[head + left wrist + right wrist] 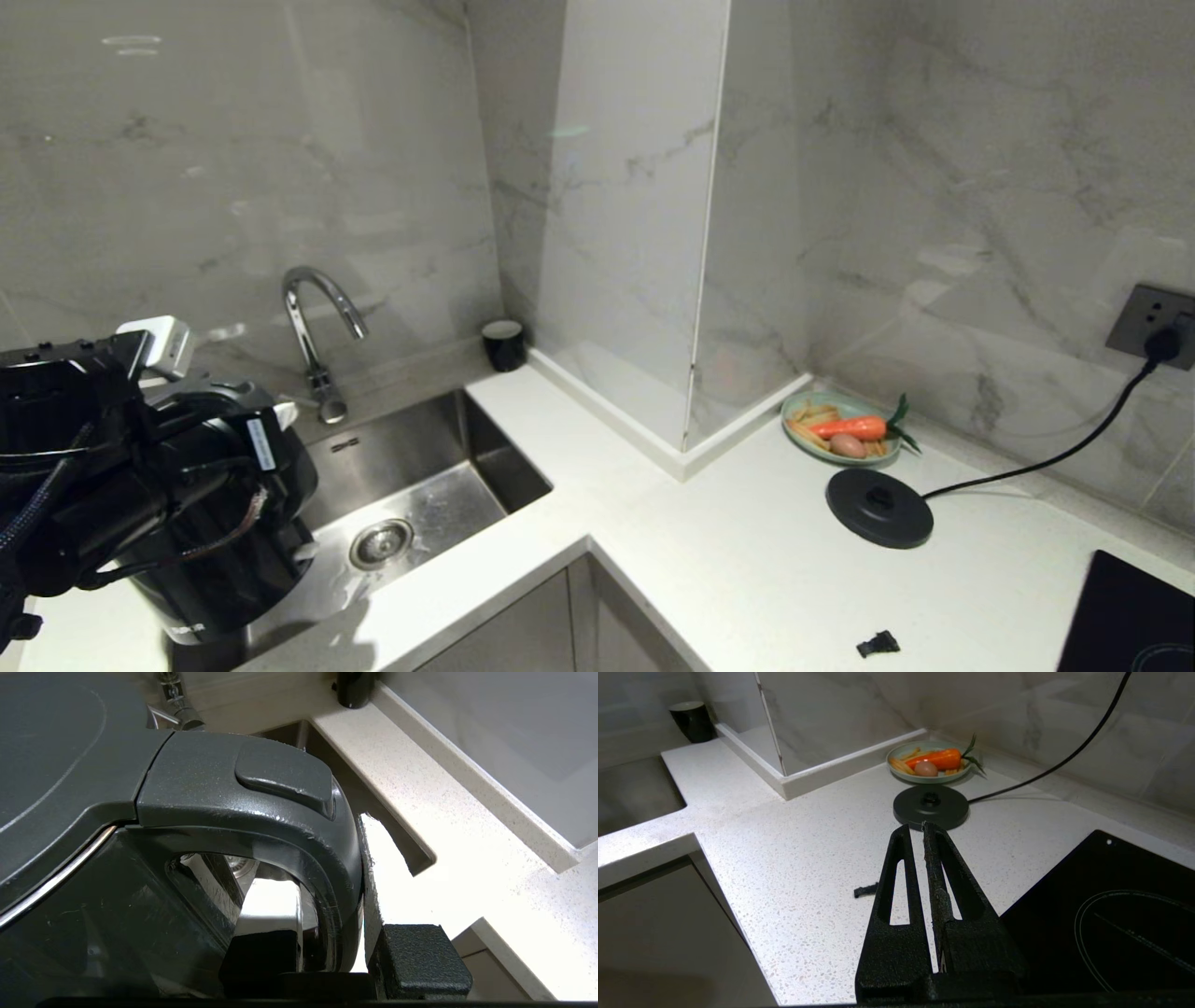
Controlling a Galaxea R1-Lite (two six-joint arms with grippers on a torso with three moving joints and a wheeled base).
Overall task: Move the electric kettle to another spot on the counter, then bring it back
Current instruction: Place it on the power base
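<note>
One gripper, left gripper [334, 952], clamped on loop handle of tall glossy black electric kettle [219, 569], upright beside steel sink [425, 485]; flat round black power base [878, 507] well apart across sink; right gripper [920, 833] closed, empty.

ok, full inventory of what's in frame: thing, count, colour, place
electric kettle: 1, glossy black, at the sink's left front, handle in the left gripper
counter: 1, white speckled, L-shaped
sink: 1, steel, set in the counter, left
faucet: 1, chrome, behind the sink
cup: 1, black, back corner beside the sink
plate: 1, pale green, with a carrot and other food, by the right wall
power base: 1, black, in front of the plate, corded to the wall socket
hob: 1, black glass, far right
small black piece: 1, counter front
left gripper: shut on the kettle handle
right gripper: shut, above the counter near the power base
</note>
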